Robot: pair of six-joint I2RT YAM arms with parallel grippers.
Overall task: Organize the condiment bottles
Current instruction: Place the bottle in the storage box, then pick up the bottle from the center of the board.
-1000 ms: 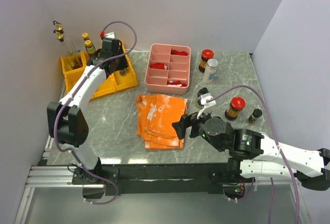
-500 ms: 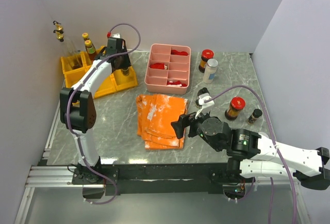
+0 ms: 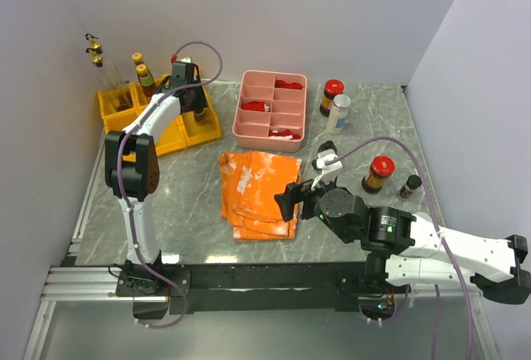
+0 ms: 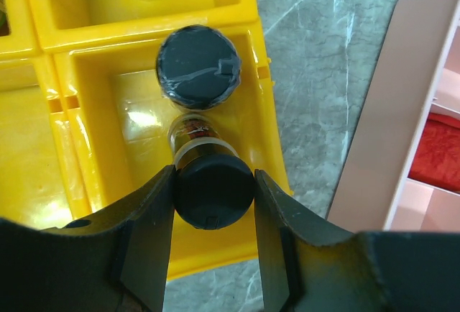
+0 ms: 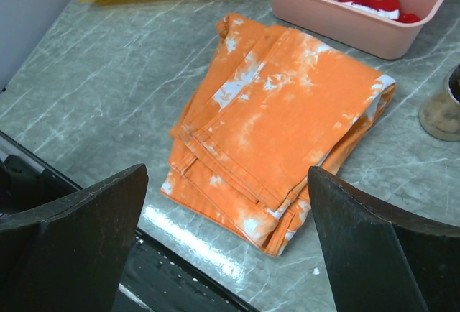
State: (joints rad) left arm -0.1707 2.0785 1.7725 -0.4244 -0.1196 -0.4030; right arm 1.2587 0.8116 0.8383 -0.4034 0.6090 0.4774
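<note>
My left gripper (image 4: 214, 184) is shut on the black cap of a small dark glass bottle (image 4: 213, 195). The bottle hangs in a compartment of the yellow bins (image 4: 86, 161), right beside a black-capped jar (image 4: 198, 66) that stands there. From the top view this gripper (image 3: 189, 88) is over the bins (image 3: 178, 134). My right gripper (image 5: 230, 254) is open and holds nothing, high at the right edge of the orange cloth (image 5: 287, 118). More condiment bottles stand at the right: a red-capped jar (image 3: 333, 94), a white silver-capped bottle (image 3: 338, 114), another red-capped jar (image 3: 378, 172), a small black-capped bottle (image 3: 409, 186).
The pink divided tray (image 3: 270, 146) with red pieces sits mid-back, close to the right of the bins. Yellow-capped bottles (image 3: 143, 74) stand in the far bins. The folded orange cloth (image 3: 257, 182) lies in the middle. One jar (image 5: 442, 111) stands by the cloth's right edge.
The left arm has lowered its gripper over the bins, with the bottle still in it. The right arm has crept a little to the left.
</note>
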